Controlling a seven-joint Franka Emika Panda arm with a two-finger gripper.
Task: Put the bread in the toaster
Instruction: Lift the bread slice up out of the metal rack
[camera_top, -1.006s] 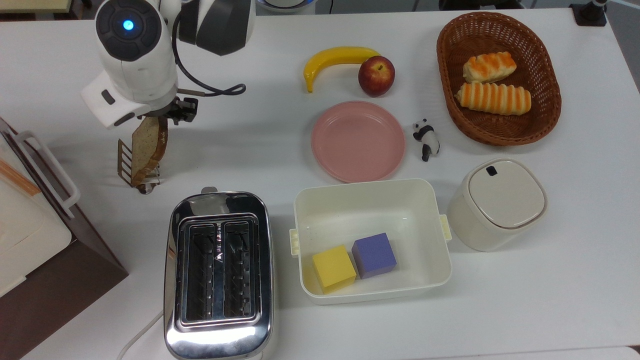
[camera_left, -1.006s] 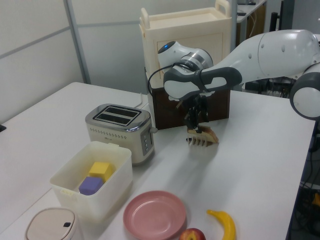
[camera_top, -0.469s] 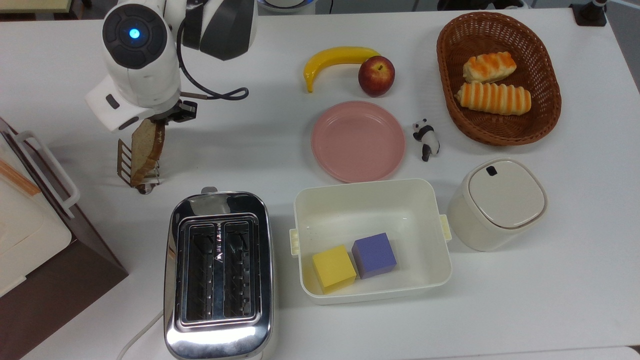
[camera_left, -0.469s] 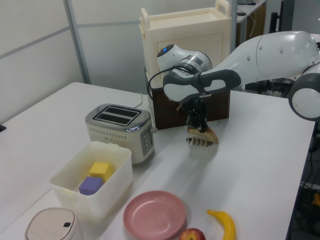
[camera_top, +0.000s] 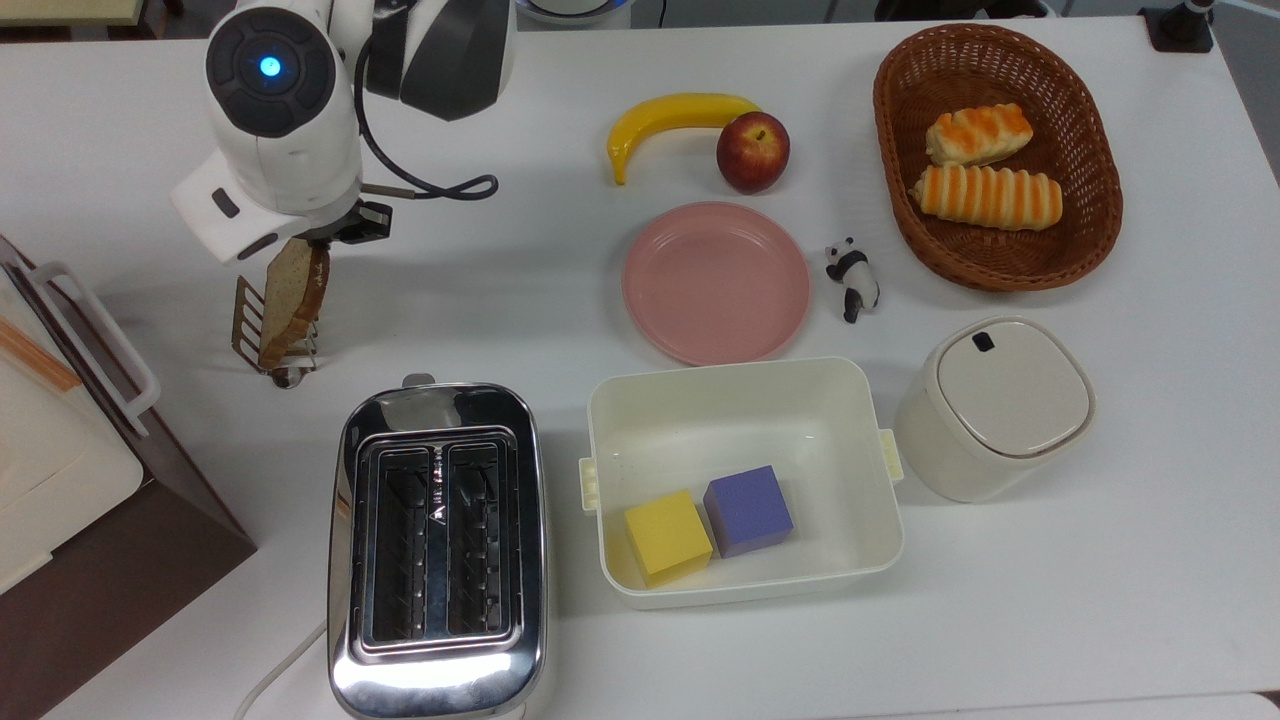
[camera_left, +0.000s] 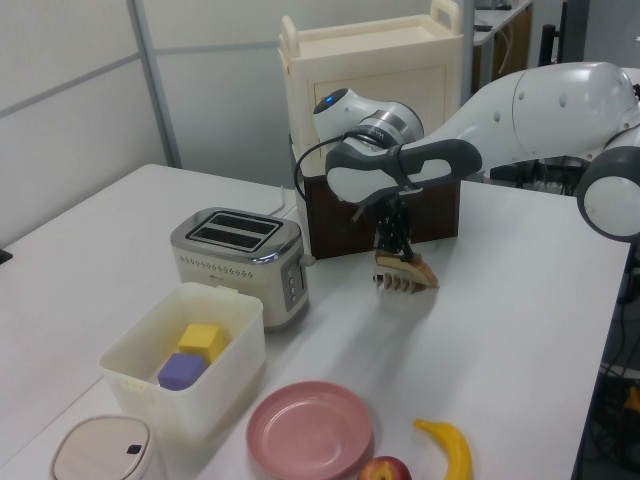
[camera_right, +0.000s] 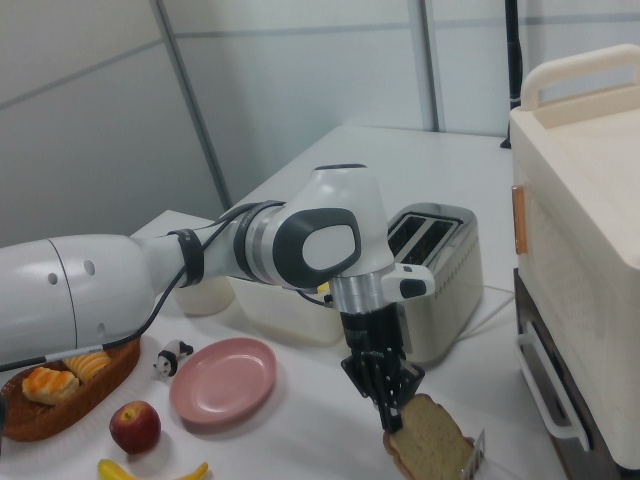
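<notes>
Gripper (camera_right: 392, 408) closed on top edge of the bread (camera_top: 288, 300), which is still seated in the wire toast rack (camera_top: 258, 333). Arm barely shifted over the last second; lift not begun. Toaster (camera_top: 437, 548) nearby, slots vacant.

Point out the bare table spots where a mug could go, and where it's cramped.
Free: the wide strip below the white bin and lidded canister in the top view; also the patch between the pink plate and the toast rack. Crowded: between the banana, apple, panda and basket.
</notes>
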